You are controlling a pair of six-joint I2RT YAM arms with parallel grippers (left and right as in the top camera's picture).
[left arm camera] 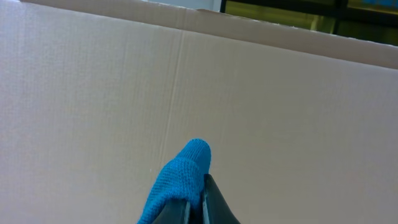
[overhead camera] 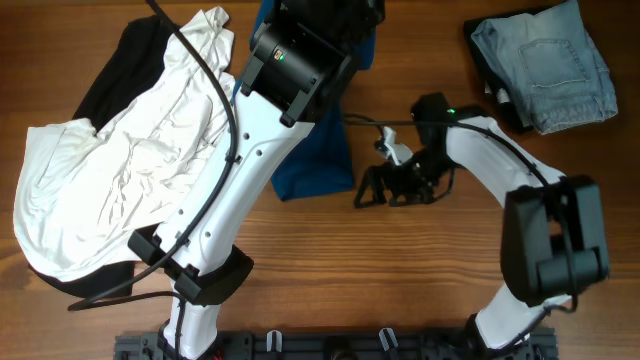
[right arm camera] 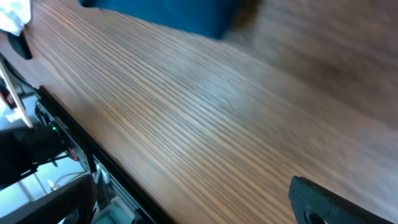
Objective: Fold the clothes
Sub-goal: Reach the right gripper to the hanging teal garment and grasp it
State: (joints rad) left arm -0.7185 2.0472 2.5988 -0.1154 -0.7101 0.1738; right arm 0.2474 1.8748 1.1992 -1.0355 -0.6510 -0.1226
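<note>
The left gripper (left arm camera: pixel 198 198) clenched a thin pinch of the blue T-shirt (overhead camera: pixel 318 160), which might slip out; the right gripper (overhead camera: pixel 365 190) hung released.

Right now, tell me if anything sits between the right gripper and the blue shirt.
Nothing visible does. The right gripper, open, is beside the blue shirt with only bare table between them. The left gripper is shut on that shirt.

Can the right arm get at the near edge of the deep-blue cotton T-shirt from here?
Probably yes: the right gripper, jaws open, sits beside the deep-blue cotton T-shirt, with only bare wooden table between them.
</note>
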